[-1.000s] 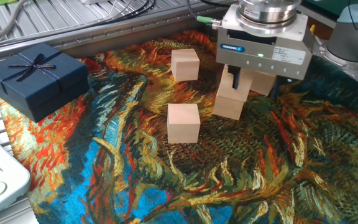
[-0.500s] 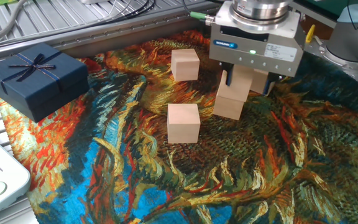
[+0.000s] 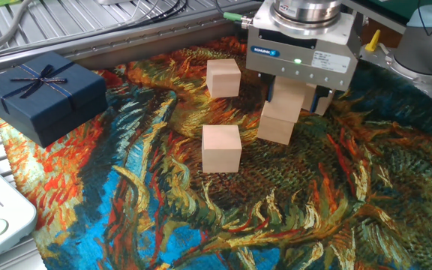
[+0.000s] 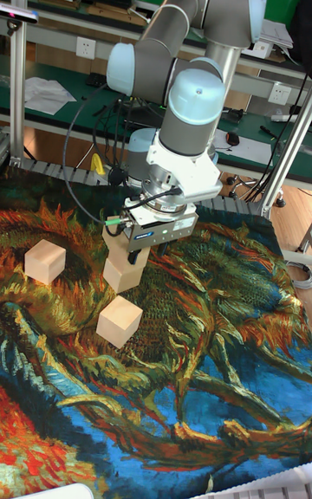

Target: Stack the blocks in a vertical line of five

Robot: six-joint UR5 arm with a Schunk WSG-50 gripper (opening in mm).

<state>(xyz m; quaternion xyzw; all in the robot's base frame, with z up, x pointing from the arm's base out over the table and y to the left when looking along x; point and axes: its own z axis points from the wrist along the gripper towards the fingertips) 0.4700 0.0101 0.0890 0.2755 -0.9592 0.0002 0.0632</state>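
I see the gripper (image 3: 297, 96) straddling the upper pale beige wooden cube (image 3: 286, 103) of a two-high stack; grasping or released, I cannot tell.

Two pale wooden blocks (image 3: 280, 112) stand stacked, slightly askew, near the bench's far edge. Two single cubes (image 3: 222, 148) lie apart nearby.

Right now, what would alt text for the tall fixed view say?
A grey robot arm's two-finger gripper hangs over a short stack of pale wooden cubes on a colourful painted cloth. Two more cubes sit apart nearby.
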